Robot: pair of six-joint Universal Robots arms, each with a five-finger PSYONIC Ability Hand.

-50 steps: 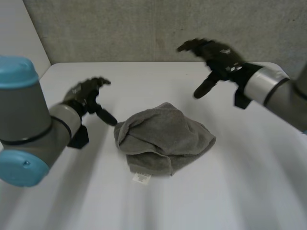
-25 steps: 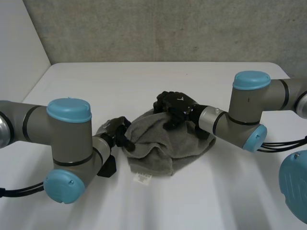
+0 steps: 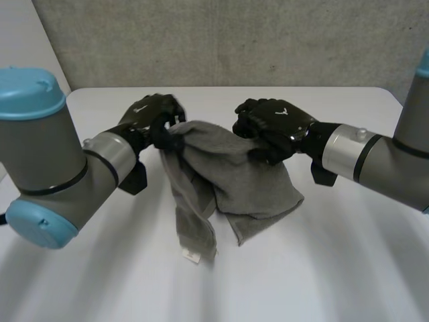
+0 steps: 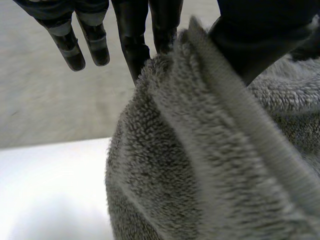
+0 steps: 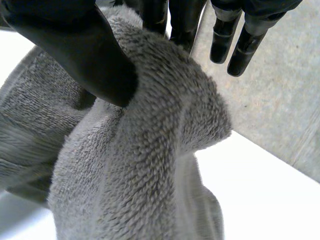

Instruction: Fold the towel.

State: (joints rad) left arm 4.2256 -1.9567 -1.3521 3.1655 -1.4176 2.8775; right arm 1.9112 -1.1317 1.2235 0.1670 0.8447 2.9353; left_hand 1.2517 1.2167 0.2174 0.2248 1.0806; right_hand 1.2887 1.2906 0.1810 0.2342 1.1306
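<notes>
One white label [image 3: 191, 255] marks the lowest end of the grey towel [image 3: 228, 178], which hangs down to the white table [image 3: 335, 268] at the near side. Higher and farther, the cloth is stretched between both hands. The left hand [image 3: 149, 122] pinches the left end of the upper edge between thumb and fingers, and two of its fingers stay straight beside the cloth. The right hand [image 3: 271, 127] pinches the right end of that edge in the same way. Behind the table stands a grey wall [image 3: 234, 40].
</notes>
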